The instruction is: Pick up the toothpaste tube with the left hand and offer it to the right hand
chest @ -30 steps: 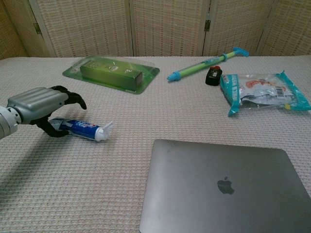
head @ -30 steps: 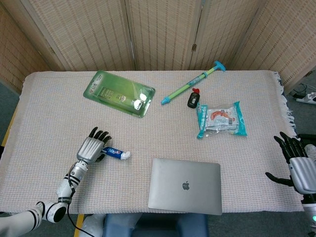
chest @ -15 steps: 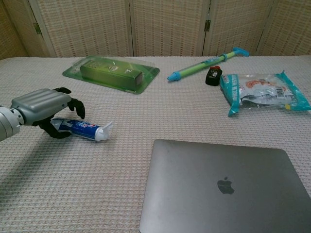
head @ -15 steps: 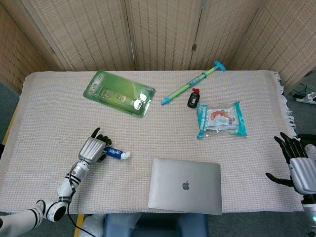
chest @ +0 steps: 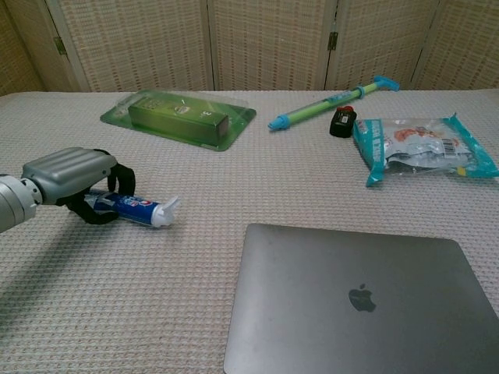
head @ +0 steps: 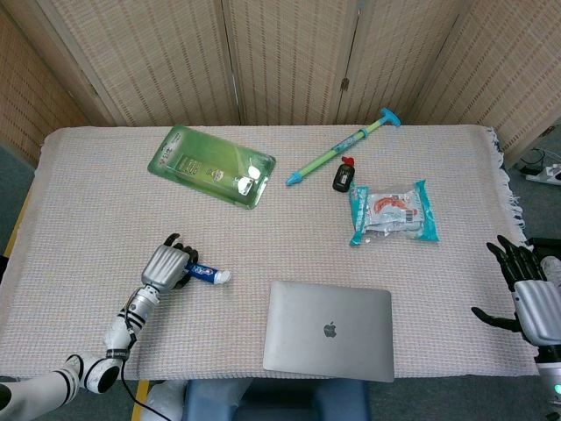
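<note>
My left hand (chest: pixel 69 173) sits right over the tail end of the toothpaste tube (chest: pixel 132 207), fingers curled down around it on the far side and the thumb tucked under the near side, so I read it as gripping the tube, though the tube looks to be lying on the counter (head: pixel 105 202) rather than lifted. From that hand the tube runs out sideways toward my right, its long axis roughly level with the counter's near edge, white cap pointing toward the laptop (head: pixel 330 330); in the head view the blue body (head: pixel 202 274) pokes out just beyond the knuckles of the left hand (head: pixel 165 267). That matters, I think, because the free cap end already faces the way it has to travel. My right hand (head: pixel 530 294) is well apart from all this, off the counter's right edge, fingers spread and holding nothing. So the left hand is clearly the nearer one, and my guess is the coming move is a lift and a long carry to the right, past the laptop's far edge.
</note>
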Robot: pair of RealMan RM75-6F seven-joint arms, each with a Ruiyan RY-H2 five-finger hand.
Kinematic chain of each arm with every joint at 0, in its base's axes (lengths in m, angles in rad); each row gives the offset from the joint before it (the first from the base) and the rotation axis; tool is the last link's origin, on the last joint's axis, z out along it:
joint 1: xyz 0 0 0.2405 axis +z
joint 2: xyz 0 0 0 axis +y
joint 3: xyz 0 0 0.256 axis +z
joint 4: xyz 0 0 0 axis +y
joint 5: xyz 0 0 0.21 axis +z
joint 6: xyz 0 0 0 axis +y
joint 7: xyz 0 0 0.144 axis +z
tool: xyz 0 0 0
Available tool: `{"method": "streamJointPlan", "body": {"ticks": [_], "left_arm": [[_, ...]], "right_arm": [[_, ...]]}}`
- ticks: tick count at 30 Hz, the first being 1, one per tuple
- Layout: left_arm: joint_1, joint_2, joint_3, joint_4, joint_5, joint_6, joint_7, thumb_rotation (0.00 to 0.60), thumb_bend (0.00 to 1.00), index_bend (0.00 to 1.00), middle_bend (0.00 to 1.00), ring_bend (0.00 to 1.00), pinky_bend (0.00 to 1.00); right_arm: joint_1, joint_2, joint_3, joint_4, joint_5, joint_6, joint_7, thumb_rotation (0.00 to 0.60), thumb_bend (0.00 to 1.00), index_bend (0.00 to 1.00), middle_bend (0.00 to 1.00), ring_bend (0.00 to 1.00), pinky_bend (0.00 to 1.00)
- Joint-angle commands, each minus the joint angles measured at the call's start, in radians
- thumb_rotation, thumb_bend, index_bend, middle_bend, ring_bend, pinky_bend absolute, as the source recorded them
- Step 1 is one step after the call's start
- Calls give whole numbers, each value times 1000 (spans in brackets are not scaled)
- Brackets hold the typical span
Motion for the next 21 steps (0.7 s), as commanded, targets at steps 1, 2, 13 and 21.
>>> {"method": "streamJointPlan", "body": {"ticks": [1, 2, 13, 21], "left_arm": [[2, -10, 6, 31, 19, 14, -53, 600, 420, 600, 586, 504, 262], [2, -12, 7, 37, 22, 14, -67, 600, 425, 616, 602, 518, 280], [13, -15, 17, 98, 93, 90, -316, 600, 537, 780, 764, 670, 565], [20, 61, 3, -31, 130, 167, -418, 600, 624, 791, 803, 719, 676]], "right_arm": [[1, 1, 1, -4, 0, -1, -4, 600, 129, 0, 0, 0, 0], [1, 1, 1, -5, 1, -2, -6, 600, 129, 0, 0, 0, 0], [8, 19, 3, -39, -21, 6, -34, 600, 129, 0, 0, 0, 0], [75, 81, 8, -130, -116, -36, -58, 600, 184, 0, 6, 0, 0]]}}
